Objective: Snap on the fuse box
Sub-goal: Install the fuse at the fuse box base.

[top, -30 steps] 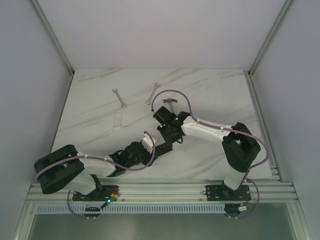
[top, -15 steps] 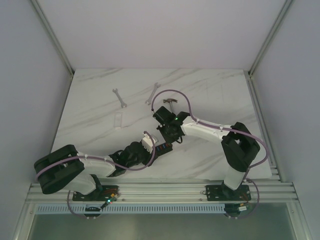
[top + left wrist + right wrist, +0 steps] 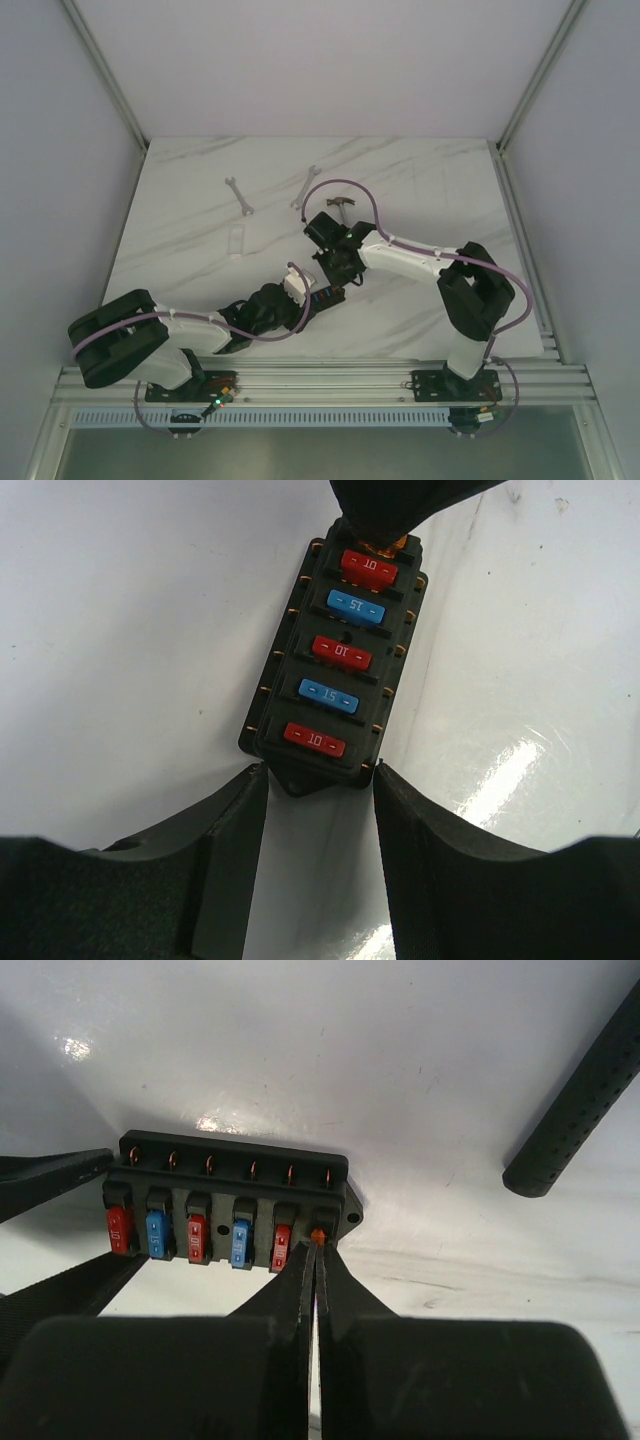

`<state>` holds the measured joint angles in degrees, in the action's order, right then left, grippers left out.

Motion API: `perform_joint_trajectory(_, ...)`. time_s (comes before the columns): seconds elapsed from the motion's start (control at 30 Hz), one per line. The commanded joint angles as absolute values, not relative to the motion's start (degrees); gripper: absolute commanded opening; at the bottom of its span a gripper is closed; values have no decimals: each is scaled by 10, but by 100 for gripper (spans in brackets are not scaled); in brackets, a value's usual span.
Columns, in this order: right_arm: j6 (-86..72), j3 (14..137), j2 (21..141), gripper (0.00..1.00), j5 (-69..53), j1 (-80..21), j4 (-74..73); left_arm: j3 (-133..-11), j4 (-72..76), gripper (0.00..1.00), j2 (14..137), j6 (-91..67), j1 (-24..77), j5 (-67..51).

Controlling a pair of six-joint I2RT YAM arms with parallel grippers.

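The fuse box (image 3: 335, 660) is a small black box with red and blue fuses in a row, lying flat on the marble table; it also shows in the right wrist view (image 3: 230, 1200) and the top view (image 3: 326, 291). My left gripper (image 3: 315, 772) holds the box's near end, one finger against each corner. My right gripper (image 3: 318, 1245) is shut on a small orange fuse (image 3: 318, 1234) at the box's end slot, beside the last red fuse. In the top view the left gripper (image 3: 308, 300) and right gripper (image 3: 338, 276) meet over the box.
A black-handled hammer (image 3: 575, 1110) lies just beyond the box, its head (image 3: 340, 203) showing past the right arm. Two wrenches (image 3: 238, 196) (image 3: 306, 186) lie farther back. A clear rectangular piece (image 3: 235, 241) lies at the left. The left gripper's fingers (image 3: 55, 1175) flank the box's left end.
The right arm's elbow has shifted slightly left. Both grippers stay at the fuse box.
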<state>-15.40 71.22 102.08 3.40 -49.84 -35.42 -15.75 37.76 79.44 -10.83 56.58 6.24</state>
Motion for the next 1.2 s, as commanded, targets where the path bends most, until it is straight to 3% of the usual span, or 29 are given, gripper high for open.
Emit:
perform_joint_trajectory(0.0, -152, 694, 1095, 0, 36, -498, -368, -156, 375, 55, 797, -105, 562, 58)
perform_joint_trajectory(0.77, -143, 719, 1323, 0, 1, -522, -305, -156, 377, 54, 800, -106, 559, 57)
perform_joint_trajectory(1.0, -142, 704, 1143, 0, 22, -528, -296, -161, 367, 55, 800, -109, 560, 64)
perform_joint_trajectory(1.17, -145, 694, 984, 14, 59, -526, -296, -167, 359, 55, 801, -112, 559, 71)
